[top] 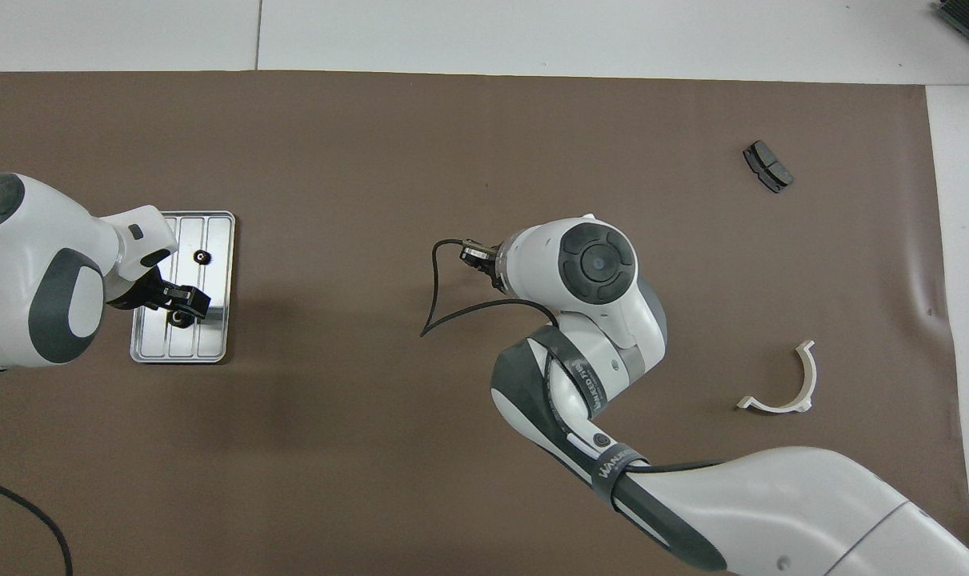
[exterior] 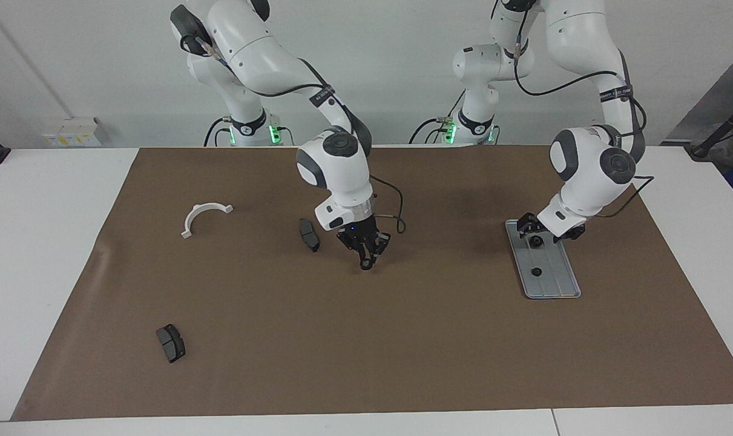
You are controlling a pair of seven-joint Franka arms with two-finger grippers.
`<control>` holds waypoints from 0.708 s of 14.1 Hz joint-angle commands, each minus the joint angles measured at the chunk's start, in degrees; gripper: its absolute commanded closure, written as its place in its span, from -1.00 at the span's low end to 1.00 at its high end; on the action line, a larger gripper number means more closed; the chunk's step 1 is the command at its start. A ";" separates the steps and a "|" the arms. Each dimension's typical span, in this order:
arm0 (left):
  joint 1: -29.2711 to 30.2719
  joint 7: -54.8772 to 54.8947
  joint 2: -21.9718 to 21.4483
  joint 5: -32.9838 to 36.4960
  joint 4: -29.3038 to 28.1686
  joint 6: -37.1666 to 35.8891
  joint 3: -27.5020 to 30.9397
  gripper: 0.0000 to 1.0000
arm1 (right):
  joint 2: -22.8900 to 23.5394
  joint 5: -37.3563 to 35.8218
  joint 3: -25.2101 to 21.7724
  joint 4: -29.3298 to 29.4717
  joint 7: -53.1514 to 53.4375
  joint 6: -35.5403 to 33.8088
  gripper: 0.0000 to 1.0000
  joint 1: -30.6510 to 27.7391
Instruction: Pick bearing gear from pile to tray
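Two small black bearing gears lie on the silver tray point(exterior: 558, 277) point(top: 217, 240) at the left arm's end of the table. One gear point(exterior: 536, 271) point(top: 202, 257) sits mid-tray. The other gear point(exterior: 534, 241) point(top: 182, 319) lies at the tray's end nearer the robots, right under my left gripper point(exterior: 532, 231) point(top: 182, 304), which hangs open just above it. My right gripper point(exterior: 364, 259) is over the middle of the mat, shut on a third bearing gear point(exterior: 364, 265) at its fingertips. Its own wrist hides it in the overhead view.
Of the pile, a white half-ring bracket point(exterior: 204, 215) point(top: 788, 384) lies toward the right arm's end. One dark brake pad point(exterior: 308, 234) is on the mat beside the right gripper. Another brake pad point(exterior: 170, 343) point(top: 767, 166) lies farthest from the robots.
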 commanded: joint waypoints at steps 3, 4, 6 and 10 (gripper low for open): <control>-5.45 -11.10 0.83 -0.38 5.46 1.15 0.01 -1.00 | 3.64 -10.32 1.16 1.41 7.17 2.86 0.93 -0.29; -7.12 -14.18 1.01 -0.47 6.26 1.68 0.01 -1.00 | 3.82 -11.82 1.16 1.32 7.61 2.95 0.57 -0.29; -10.37 -19.98 1.97 -0.56 8.10 2.64 -0.07 -1.00 | 3.73 -12.63 1.16 1.15 7.61 2.86 -0.99 -0.29; -16.52 -27.64 4.43 -3.46 14.07 3.35 -0.07 -1.00 | 1.64 -13.33 0.90 1.15 6.83 1.37 -1.00 -1.69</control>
